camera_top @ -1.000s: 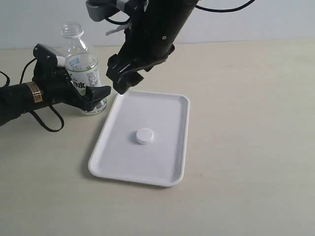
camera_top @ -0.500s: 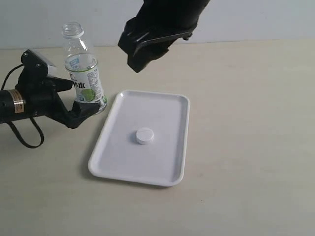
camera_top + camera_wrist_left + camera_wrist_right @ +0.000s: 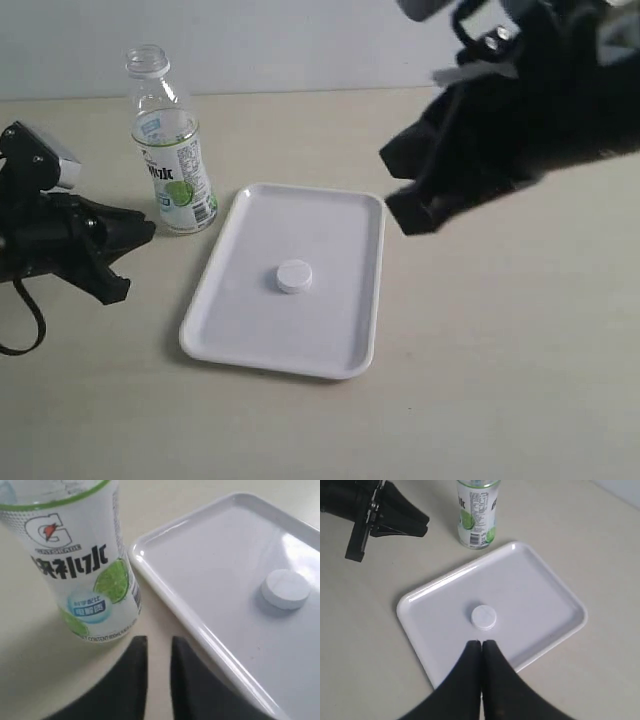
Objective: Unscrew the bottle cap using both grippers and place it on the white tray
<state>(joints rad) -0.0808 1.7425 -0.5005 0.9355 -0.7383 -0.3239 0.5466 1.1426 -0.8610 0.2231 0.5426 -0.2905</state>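
The clear bottle point(image 3: 175, 170) with its lime label stands upright and uncapped, just left of the white tray point(image 3: 330, 220). The small white bottle cap point(image 3: 294, 276) lies flat near the tray's middle. My left gripper point(image 3: 140, 238) hangs a little above the table to the left of the bottle and is apart from it. In the left wrist view the left gripper point(image 3: 159, 642) is open by a narrow gap with nothing in it, and the bottle point(image 3: 75, 565) and cap point(image 3: 285, 588) lie beyond. My right gripper point(image 3: 405, 195) hangs blurred to the right of the tray. The right gripper point(image 3: 481, 642) is shut and empty.
The pale tabletop point(image 3: 500, 380) spreads around the tray, with a white wall behind it. A black cable point(image 3: 20, 330) loops from the left arm near the left edge. The right wrist view also shows the left gripper point(image 3: 422, 524) beside the bottle point(image 3: 476, 515).
My left gripper has let go of the bottle, pulled back to the left and narrowed its jaws. The right arm has swung from above the tray's far corner to the right. Cap and bottle stay put.
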